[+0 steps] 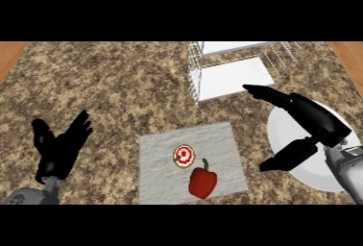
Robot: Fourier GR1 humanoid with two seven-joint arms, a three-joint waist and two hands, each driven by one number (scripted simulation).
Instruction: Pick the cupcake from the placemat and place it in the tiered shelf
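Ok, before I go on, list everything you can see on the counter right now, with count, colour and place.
cupcake: one, white top with red swirl, on the placemat.
red pepper: one, red with green stem, on the placemat, just in front of the cupcake.
placemat: one, light grey, centre of counter.
tiered shelf: one, white wire, far side, right of centre.
plate: one, white, right side, partly under the right arm.
counter: one, speckled brown.
left robot hand: black, open, resting at left.
right robot hand: black, open, over the plate.
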